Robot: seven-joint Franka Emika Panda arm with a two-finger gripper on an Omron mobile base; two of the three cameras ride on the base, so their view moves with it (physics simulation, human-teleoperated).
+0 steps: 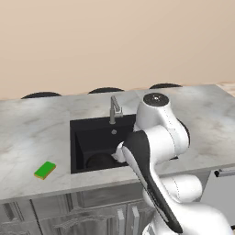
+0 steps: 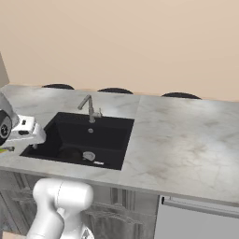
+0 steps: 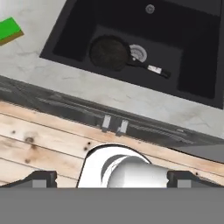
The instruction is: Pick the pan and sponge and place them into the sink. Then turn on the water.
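The black pan (image 3: 109, 52) lies inside the sink (image 1: 80, 131), beside the silver drain (image 3: 138, 51), its thin handle (image 3: 148, 68) pointing toward the right of the hand view. It also shows as the pan (image 1: 98, 160) low in the basin, and as the pan (image 2: 70, 154). The green sponge (image 1: 45, 170) rests on the counter left of the sink, seen again as the sponge (image 3: 9, 29). My gripper (image 3: 112, 179) hangs open and holds nothing, above the counter's front edge, apart from both. No stream falls from the grey faucet (image 1: 114, 110).
Marble counter (image 2: 186, 140) stretches wide to the right of the sink. Grey cabinet doors with paired handles (image 3: 113, 124) sit below the front edge, above a wooden floor (image 3: 39, 144). Dark round stool tops (image 1: 105, 90) stand behind the counter. A grey appliance front (image 2: 196, 219) is at lower right.
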